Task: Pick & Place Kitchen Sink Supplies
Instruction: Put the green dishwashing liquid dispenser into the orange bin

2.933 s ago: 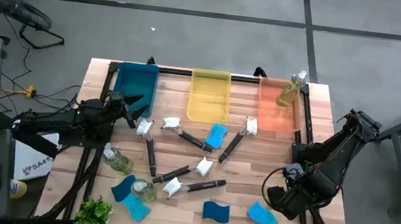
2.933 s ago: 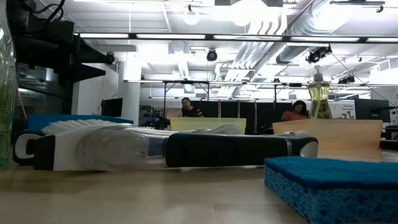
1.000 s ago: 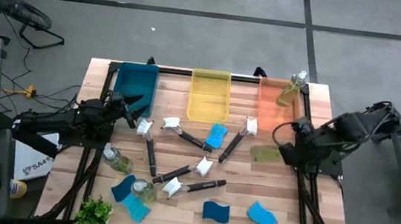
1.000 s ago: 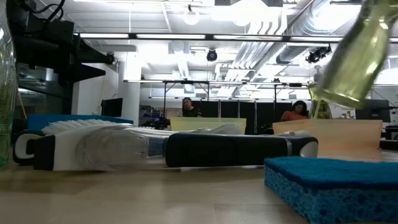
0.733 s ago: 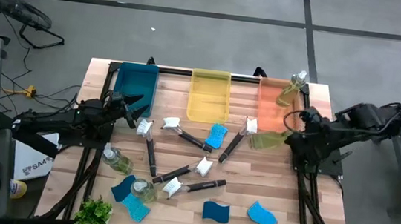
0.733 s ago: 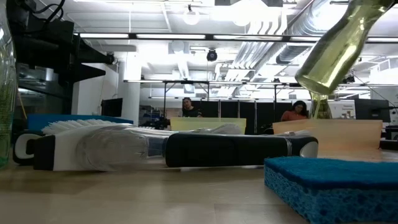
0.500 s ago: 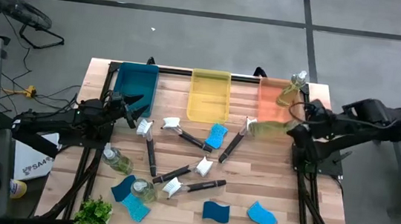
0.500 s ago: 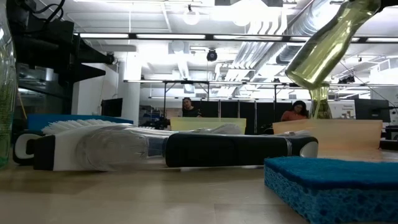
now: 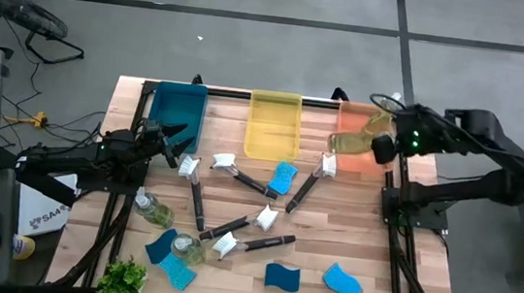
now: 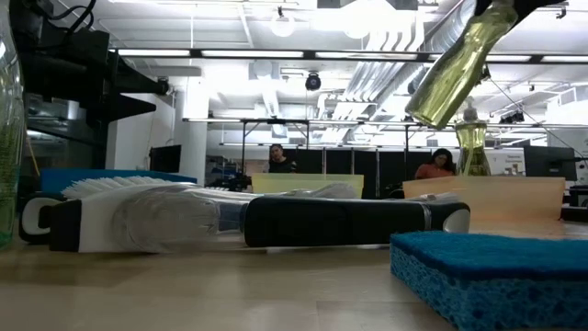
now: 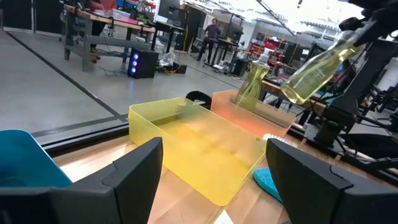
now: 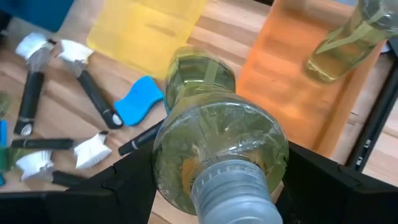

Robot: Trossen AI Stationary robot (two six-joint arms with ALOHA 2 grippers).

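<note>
The right gripper (image 9: 382, 147) holds a clear bottle (image 9: 353, 137) of yellow-green liquid clamped between its two fingers, near the pump end. It carries the bottle in the air above the orange bin (image 9: 363, 149), at the far right of the three bins along the table's back edge. In the high view the bottle lies close to level, its long axis running across the table: the pump end sits in the gripper on the right, and the base points left toward the yellow bin (image 9: 273, 125). The low view shows it tilted, base lower than neck. A second bottle (image 9: 379, 120) already stands in the orange bin's far corner.

The bottle looks like rigid, smooth plastic, and probably slippery. It seems well filled, so it likely has some heft and the liquid may slosh toward the base when it tips. Gripped by the neck and held sideways, the heavy base could swing or sag in the fingers. A grip on the shoulder just under the pump, or across the middle of the body, seems steadier. Squeezing hard on the body risks denting it, and the pump top looks like the weakest part.

The left gripper (image 9: 173, 139) waits with its fingers spread wide and empty by the blue bin (image 9: 177, 107), over the left side of the table. Brushes, sponges and more bottles lie scattered on the wood in front.
</note>
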